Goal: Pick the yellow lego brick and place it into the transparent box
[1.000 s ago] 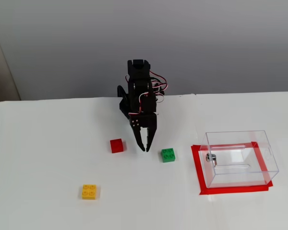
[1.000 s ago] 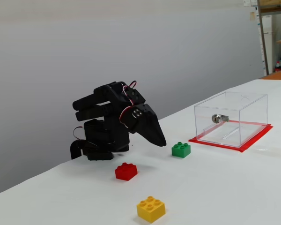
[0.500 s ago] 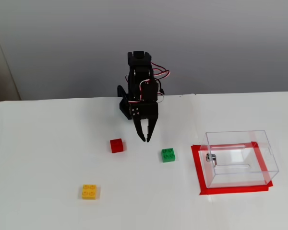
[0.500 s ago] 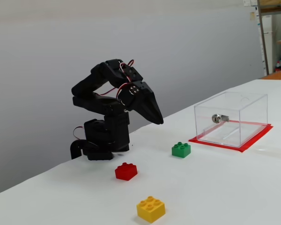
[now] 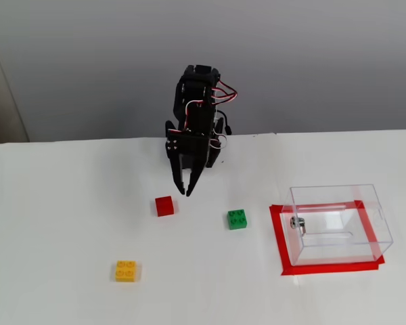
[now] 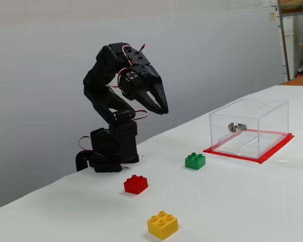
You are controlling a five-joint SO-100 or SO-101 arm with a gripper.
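Your gripper (image 5: 185,191) (image 6: 161,108) hangs in the air, well above the white surface (image 5: 61,203) (image 6: 252,201), with its tips pointing down. In the side-on fixed view you can see a narrow gap between the two fingers — that is only their curve; they are shut, and nothing is between them. In the higher fixed view the tips appear just above and to the right of the red brick (image 5: 164,206) (image 6: 136,184), but the side-on view shows them raised high, not touching it.

The yellow lego brick (image 5: 126,271) (image 6: 162,225) sits flat on the surface, studs up, well apart from your gripper. In the higher fixed view it lies toward the lower left, below and left of the red brick; in the side-on view it is nearest the camera, at the bottom edge.

The green brick (image 5: 237,219) (image 6: 195,161) rests between the red brick and the transparent box (image 5: 338,223) (image 6: 250,127), apart from both. The box stands upright on a patch outlined in red tape (image 5: 279,240) (image 6: 272,150) — at the right side in both fixed views. You can see a small metal fitting (image 5: 297,223) (image 6: 236,127) on its wall facing the bricks. No brick shows inside the box.

The arm's base (image 6: 108,151) stands at the far edge of the surface, in front of a grey wall (image 5: 88,61) (image 6: 40,60).
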